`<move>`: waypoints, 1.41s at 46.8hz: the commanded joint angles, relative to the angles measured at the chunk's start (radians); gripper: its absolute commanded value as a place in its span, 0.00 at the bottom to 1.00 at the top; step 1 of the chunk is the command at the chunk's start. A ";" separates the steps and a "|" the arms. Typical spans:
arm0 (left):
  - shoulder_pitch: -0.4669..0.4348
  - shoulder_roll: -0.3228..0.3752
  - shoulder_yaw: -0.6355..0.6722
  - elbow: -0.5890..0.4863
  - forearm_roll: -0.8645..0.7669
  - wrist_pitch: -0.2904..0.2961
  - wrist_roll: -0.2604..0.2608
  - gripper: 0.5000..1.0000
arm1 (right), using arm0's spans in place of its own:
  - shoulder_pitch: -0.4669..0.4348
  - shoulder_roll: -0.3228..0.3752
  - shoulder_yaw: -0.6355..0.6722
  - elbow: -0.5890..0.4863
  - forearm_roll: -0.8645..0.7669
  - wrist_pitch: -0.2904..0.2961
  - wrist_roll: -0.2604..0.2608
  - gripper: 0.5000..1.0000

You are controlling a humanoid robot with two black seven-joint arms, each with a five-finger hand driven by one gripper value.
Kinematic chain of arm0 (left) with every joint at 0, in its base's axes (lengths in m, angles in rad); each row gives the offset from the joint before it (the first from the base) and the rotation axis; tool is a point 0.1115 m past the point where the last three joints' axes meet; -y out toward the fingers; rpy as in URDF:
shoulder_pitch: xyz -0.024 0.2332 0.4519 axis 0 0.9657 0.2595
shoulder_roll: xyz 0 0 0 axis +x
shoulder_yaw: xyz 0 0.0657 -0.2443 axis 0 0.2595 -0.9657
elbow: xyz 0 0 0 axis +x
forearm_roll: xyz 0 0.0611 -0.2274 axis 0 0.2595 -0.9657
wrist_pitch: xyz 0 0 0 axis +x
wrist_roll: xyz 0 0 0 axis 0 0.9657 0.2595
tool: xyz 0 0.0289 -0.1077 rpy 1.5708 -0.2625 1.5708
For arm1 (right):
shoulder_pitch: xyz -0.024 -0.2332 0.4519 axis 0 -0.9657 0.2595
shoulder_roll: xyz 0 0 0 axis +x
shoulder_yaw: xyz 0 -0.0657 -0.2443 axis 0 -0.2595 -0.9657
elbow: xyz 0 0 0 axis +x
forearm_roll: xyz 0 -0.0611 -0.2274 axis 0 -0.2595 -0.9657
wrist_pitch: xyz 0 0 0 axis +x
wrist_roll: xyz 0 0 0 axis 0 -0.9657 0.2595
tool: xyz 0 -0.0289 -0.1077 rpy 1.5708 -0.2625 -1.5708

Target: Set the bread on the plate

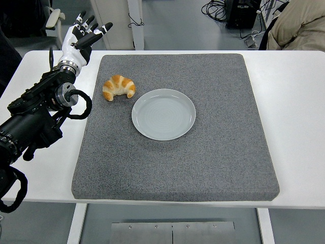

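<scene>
Croissant [119, 87], golden brown and curved like a crescent, lies on a grey felt-like mat [213, 152] that covers most of a white table [294, 101]. It sits just beside the upper left rim of a round, pale grey plate [163, 114], apart from it, and the plate holds nothing. The robot's left hand [81, 35] is raised above the table's far left corner, well apart from the croissant, its white and black fingers [96, 30] spread and holding nothing. The right arm is not in view. At the top right a person's beige sleeve [299, 25] shows. The croissant is probably very light, soft and flaky, so a hard squeeze would likely crush it or shed crumbs. The thick middle of its arc looks like the best place to take hold, with fingers closing gently across its width rather than on the thin, brittle tips.
</scene>
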 commanded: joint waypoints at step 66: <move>-0.070 0.090 0.282 -0.012 0.377 0.005 0.098 0.95 | 0.000 0.000 0.001 0.000 0.000 0.000 0.000 1.00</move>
